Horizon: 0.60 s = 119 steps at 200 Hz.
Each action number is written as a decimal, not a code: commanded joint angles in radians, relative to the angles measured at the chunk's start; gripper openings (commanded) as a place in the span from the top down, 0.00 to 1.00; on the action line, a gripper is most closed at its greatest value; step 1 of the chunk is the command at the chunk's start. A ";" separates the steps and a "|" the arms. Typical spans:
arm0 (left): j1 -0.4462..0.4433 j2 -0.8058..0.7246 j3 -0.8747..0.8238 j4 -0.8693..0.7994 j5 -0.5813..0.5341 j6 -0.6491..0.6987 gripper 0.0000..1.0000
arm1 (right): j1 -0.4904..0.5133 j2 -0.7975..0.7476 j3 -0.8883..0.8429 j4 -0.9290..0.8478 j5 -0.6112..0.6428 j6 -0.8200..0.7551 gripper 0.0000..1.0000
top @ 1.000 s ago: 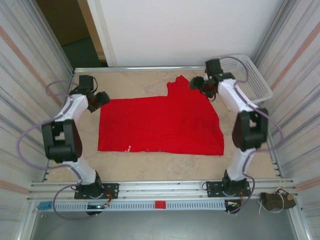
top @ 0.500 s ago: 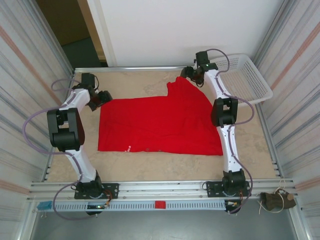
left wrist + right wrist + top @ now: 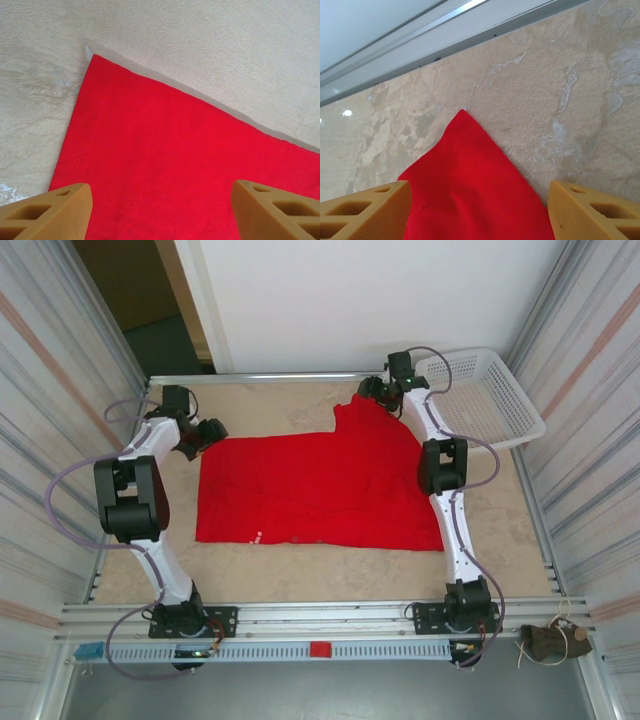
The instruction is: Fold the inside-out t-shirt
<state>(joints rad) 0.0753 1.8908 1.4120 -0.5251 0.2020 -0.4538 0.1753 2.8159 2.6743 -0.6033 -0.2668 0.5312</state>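
1. While spread flat across the middle of the bench (image 3: 300, 575): inside-out t-shirt (image 3: 320, 490), bright red, lightly creased, long side running left to right, one flap jutting toward the far edge at the right; small white mark (image 3: 256, 536) near the near-left hem.
2. Left end effector (image 3: 205, 432): open, tan fingers (image 3: 55, 210) well apart, poised over the shirt's far-left corner, stitched hem visible between them from the wrist; contact with the cloth impossible to tell.
3. Right end effector (image 3: 372, 390): open, tan fingers (image 3: 370, 210) spread either side of the flap's pointed far tip, nothing clamped.
4. Right arm (image 3: 445, 510): stretched along the shirt's right edge, overlapping that edge as seen from above.
5. Left arm (image 3: 130, 505): beside the shirt's left edge, clear of the cloth.
6. White mesh basket (image 3: 490, 405): far-right corner, just beside the right wrist, apart from the shirt.
7. Metal rail (image 3: 470, 30): along the far bench edge, near the flap tip.
8. Slotted front rail (image 3: 320, 620): near edge, carrying both arm bases, with a red tab (image 3: 320, 648) below.
9. Small brown item (image 3: 548, 640): beyond the near-right corner, well apart from the shirt.
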 commanded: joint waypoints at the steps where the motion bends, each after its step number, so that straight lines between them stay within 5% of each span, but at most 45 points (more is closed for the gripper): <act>1: 0.012 -0.010 0.023 0.004 0.029 -0.023 0.27 | 0.023 0.046 0.027 -0.004 -0.039 0.019 0.31; 27: 0.018 -0.010 0.033 -0.004 0.022 -0.020 0.27 | 0.041 0.046 0.027 -0.061 -0.020 -0.026 0.41; 78: 0.044 0.034 0.070 -0.046 -0.035 -0.012 0.27 | 0.016 -0.016 -0.022 -0.087 0.001 -0.022 0.99; 119: 0.050 0.159 0.208 -0.130 -0.107 0.034 0.27 | -0.011 -0.112 -0.058 -0.078 -0.037 -0.001 1.00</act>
<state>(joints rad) 0.1196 1.9766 1.5410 -0.5800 0.1505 -0.4633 0.1886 2.8006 2.6396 -0.6582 -0.2779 0.5156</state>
